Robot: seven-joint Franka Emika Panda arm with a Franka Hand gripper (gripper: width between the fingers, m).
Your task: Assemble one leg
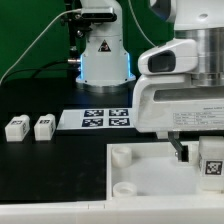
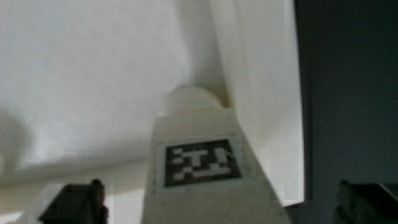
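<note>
One leg (image 1: 212, 160), a white post with a square tag, stands upright at the near right of the large white tray-like piece (image 1: 140, 190). My gripper (image 1: 206, 152) is over it, with one dark finger (image 1: 180, 150) a little to the exterior view's left of the leg. In the wrist view the leg (image 2: 210, 150) lies between the two fingertips (image 2: 75, 202), with a dark gap on one side. The gripper (image 2: 217, 204) is open around it. Two more legs (image 1: 16, 127) (image 1: 44, 126) lie on the black table at the exterior view's left.
The marker board (image 1: 105, 119) lies on the table behind the tray piece. The arm's base (image 1: 103, 55) with cables stands at the back. The tray piece has a round corner socket (image 1: 119, 156) and a raised rim (image 2: 249, 70).
</note>
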